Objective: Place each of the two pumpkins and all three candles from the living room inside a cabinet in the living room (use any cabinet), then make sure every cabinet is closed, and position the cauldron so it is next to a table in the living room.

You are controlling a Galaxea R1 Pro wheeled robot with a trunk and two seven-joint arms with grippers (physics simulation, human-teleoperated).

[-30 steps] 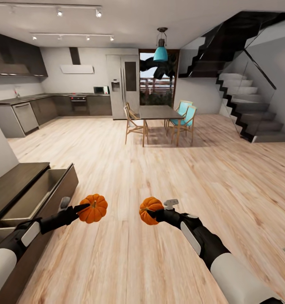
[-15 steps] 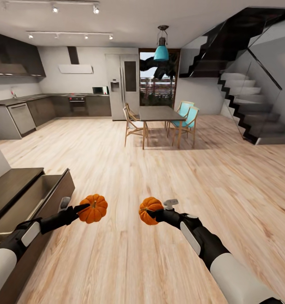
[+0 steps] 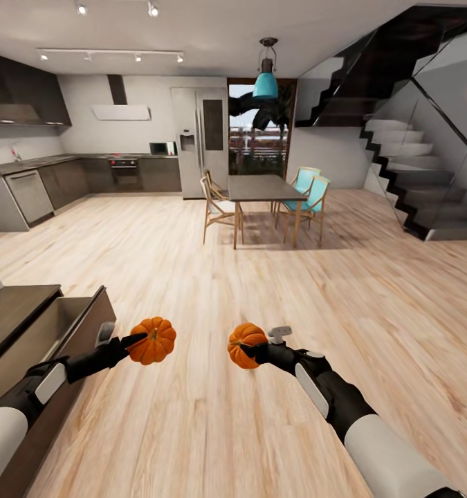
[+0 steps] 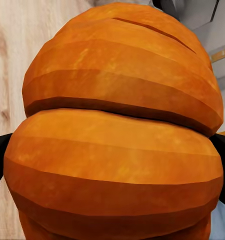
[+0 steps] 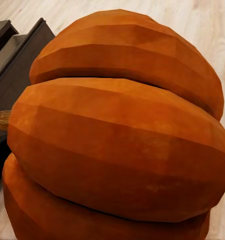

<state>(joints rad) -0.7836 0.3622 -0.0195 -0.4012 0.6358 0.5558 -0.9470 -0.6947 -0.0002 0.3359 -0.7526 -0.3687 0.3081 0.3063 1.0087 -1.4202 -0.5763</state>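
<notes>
Both arms reach forward and slightly inward, low in the head view, white upper sleeves giving way to black forearms and wrists. The left gripper (image 3: pixel 142 340) is clamped on a pumpkin (image 3: pixel 152 340), one dark finger (image 3: pixel 131 340) lying across its near side. The right gripper (image 3: pixel 252 349) is clamped on the other pumpkin (image 3: pixel 246 344), with a grey wrist fitting standing up just behind it. The two grippers are level with each other and apart.
</notes>
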